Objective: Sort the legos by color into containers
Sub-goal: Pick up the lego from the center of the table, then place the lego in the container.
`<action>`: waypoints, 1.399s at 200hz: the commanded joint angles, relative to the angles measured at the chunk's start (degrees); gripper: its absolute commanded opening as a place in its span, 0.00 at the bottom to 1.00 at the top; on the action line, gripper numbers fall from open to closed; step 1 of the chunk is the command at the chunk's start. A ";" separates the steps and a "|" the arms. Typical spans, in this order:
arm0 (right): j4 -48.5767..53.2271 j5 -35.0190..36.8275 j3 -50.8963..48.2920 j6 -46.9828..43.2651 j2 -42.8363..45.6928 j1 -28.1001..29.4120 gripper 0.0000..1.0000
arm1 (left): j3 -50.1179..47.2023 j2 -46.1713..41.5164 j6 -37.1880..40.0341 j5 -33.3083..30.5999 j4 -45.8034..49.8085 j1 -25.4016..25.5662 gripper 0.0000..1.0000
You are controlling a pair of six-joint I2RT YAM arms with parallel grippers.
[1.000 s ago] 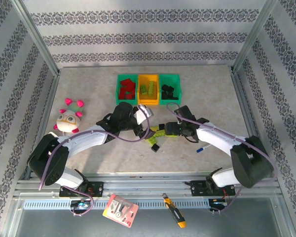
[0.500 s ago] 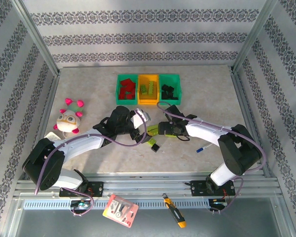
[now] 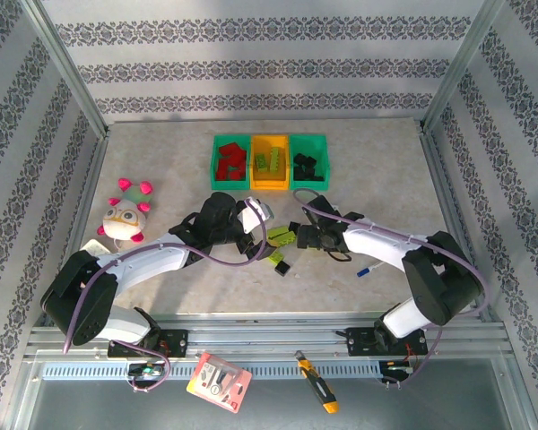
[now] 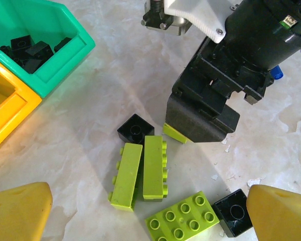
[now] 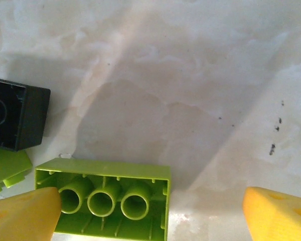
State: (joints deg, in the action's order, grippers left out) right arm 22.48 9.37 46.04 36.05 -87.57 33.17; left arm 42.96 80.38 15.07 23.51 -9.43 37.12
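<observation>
The right gripper is hanging spread wide just above the tabletop, clamping nothing. An overturned lime brick, hollow tubes up, is lying between its yellow fingertips, close against the picture's left one and well apart from the other. The bottom edge is cutting the brick off, so contact cannot be judged. A black brick is lying just beyond, cropped at the left edge. Seen from the left wrist, that gripper's dark body is covering most of a half-hidden lime piece. The left gripper is likewise hanging released and empty over a cluster of legos: two long lime ones side by side, a flat eight-stud lime one and two black cubes. Farther off, the containers are sitting in a touching row: a green bin holding red bricks, an orange-yellow bin holding lime ones, and a second green bin holding black. A plush toy and a small pen are lying off to the sides.
</observation>
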 commanded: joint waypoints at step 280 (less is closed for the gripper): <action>-7.46 -3.71 50.07 -13.45 -31.86 -1.38 0.59 | -10.42 -8.65 -9.11 -9.72 -3.24 0.23 0.99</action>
State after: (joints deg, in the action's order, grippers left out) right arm 15.70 6.33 88.99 24.99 -113.73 33.28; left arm 33.28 73.54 6.98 15.27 -12.49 37.12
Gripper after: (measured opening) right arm 0.596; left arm 0.993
